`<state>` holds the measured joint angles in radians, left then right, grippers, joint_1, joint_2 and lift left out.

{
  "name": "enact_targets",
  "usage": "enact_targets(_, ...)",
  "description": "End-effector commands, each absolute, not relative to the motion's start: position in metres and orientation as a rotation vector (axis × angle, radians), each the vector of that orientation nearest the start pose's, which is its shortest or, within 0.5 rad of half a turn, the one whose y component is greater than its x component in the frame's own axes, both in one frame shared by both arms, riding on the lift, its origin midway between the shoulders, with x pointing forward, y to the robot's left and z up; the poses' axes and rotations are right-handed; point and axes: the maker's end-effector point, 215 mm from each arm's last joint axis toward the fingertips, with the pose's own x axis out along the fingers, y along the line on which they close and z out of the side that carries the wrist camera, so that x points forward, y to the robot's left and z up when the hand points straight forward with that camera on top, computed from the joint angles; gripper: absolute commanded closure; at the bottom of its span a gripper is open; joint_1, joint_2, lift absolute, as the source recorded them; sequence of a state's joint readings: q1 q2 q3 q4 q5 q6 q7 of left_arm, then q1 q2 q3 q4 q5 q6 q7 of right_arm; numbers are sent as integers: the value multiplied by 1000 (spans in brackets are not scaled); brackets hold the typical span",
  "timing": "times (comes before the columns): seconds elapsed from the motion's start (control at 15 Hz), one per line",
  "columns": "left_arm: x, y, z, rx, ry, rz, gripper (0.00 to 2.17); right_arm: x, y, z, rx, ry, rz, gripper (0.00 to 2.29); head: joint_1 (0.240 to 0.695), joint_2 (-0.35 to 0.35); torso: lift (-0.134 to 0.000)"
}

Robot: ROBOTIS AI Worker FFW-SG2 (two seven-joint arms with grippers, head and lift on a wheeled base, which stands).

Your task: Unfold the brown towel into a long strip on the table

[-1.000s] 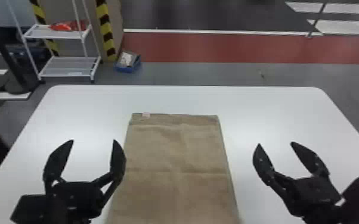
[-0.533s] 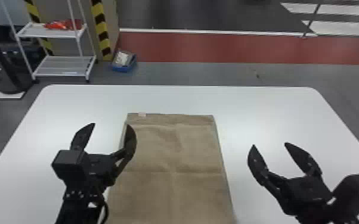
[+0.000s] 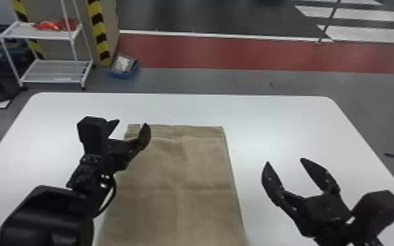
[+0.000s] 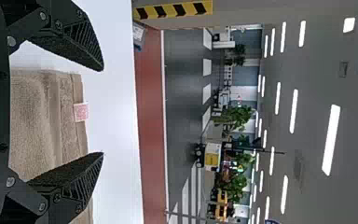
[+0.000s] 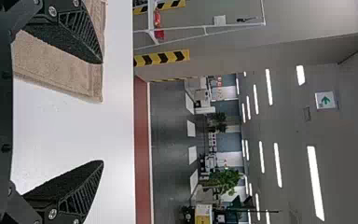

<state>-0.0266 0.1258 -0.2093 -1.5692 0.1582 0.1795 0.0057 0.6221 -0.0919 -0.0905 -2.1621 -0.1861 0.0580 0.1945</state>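
Head view: one brown towel [image 3: 180, 163] was seen laid flat on one white table [image 3: 271, 111], its near end cut off by the view's lower edge. Part of its left border was hidden by the left arm [image 3: 45, 212]. Two grippers were held forward, each fitted with two black fingers. The right gripper [image 3: 284, 161], spread wide and empty, was positioned to the right of the towel. The left gripper [image 3: 130, 123], likewise spread wide and empty, was placed by the towel's far left corner; whether the cloth was touched by a fingertip could not be told. In the left wrist view, one small pinkish label [image 4: 81, 112] was seen at the towel's far border, framed between the spread fingers of the left gripper [image 4: 103, 111].

Beyond the table, one blue box [image 3: 121, 72] was set on the floor, just beside one white rack [image 3: 52, 70], on whose upper of two shelves red material [image 3: 54, 25] was placed. The floor was crossed by one red band [image 3: 239, 54]; farther off, white stripes [image 3: 356, 14] were marked on dark flooring.
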Motion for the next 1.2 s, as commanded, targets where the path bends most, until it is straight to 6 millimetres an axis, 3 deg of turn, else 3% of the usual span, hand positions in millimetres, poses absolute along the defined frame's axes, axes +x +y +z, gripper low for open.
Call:
enact_targets(0.0, 609, 157, -409, -10, 229, -200, 275, 409, -235, -338, 62, 81, 172, 124, 695, -97, -117)
enact_targets(0.47, 619, 163, -458, -20, 331, -218, 279, 409, -238, -339, 59, 84, 170, 124, 695, -82, -117)
enact_targets(0.6, 618, 159, -458, -25, 332, -238, 410, 410, -238, -341, 59, 87, 172, 124, 695, -82, -117)
enact_targets(1.13, 616, 180, -468, -46, 369, -216, 414, 412, -238, -342, 58, 87, 176, 124, 695, -72, -117)
